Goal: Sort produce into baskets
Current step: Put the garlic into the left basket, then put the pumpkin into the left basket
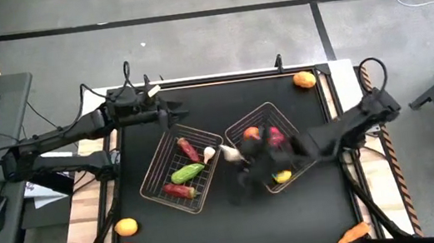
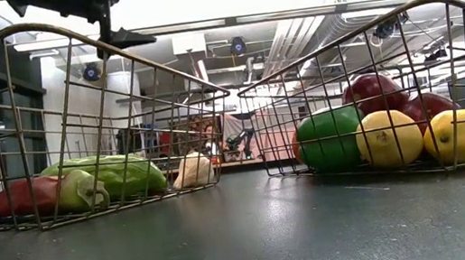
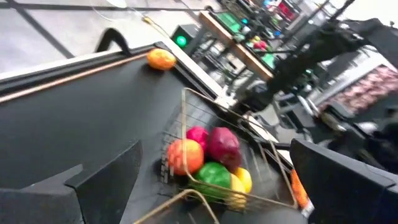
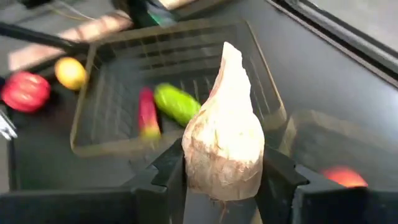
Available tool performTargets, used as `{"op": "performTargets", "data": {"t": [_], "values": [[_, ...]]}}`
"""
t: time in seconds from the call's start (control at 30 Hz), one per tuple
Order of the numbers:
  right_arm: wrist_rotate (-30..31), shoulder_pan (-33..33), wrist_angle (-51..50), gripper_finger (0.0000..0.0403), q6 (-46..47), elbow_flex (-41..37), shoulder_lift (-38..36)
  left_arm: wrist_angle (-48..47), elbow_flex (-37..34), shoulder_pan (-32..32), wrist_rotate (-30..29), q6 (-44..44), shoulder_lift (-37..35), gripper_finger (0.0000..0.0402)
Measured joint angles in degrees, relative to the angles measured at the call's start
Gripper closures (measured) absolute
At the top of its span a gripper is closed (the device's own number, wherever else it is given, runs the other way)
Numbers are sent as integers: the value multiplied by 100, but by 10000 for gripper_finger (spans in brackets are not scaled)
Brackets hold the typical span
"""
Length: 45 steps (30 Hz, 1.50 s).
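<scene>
Right gripper (image 1: 237, 159), seen from above, is clamped on a white garlic (image 1: 231, 154) between the two wire baskets (image 1: 180, 169). Its wrist view shows the knobbly, tapered bulb held over open tabletop.

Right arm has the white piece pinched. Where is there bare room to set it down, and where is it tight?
The left basket has bare mesh on its side nearest the left gripper. The right basket is crowded with round fruit. Bare tabletop lies between the baskets and the orange. The right gripper holds the white vegetable.
</scene>
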Motion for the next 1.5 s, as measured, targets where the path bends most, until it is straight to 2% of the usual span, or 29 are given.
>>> {"op": "performTargets", "data": {"t": [0.1,0.23,0.5,0.63,0.73,0.93,1.03,1.13,1.27,1.4,1.5], "values": [[-739,-619,1267,270,-1050,-111,83,10,0,-59,220,54,-106,4],[-1442,-1153,2075,270,-1587,-139,302,-12,-2,-158,385,163,-496,4],[-2157,-1631,2902,270,-1471,-144,920,17,0,-142,310,134,-1973,4],[-2349,-1784,3272,263,-1015,-144,1265,-74,7,-157,265,61,-2366,4],[-2601,-1918,3285,234,-670,-146,1451,-226,4,-157,264,61,-2465,4],[-3044,-2107,3443,136,-442,-132,1527,-506,4,-157,262,286,-2332,4],[-3154,-2172,3382,99,-687,5,1527,-511,4,-157,290,300,-2189,4],[-3458,-2278,3192,84,-1028,258,1452,-426,4,-170,314,303,-2040,4],[-3559,-2453,2068,82,-1700,704,1088,12,4,-447,216,-72,-1691,4],[-2813,-2557,669,82,-2368,929,450,393,20,-1339,-80,-659,-1006,4],[-2173,-2607,-157,82,-2477,866,-88,96,270,-2307,-356,-769,-271,4]]}}
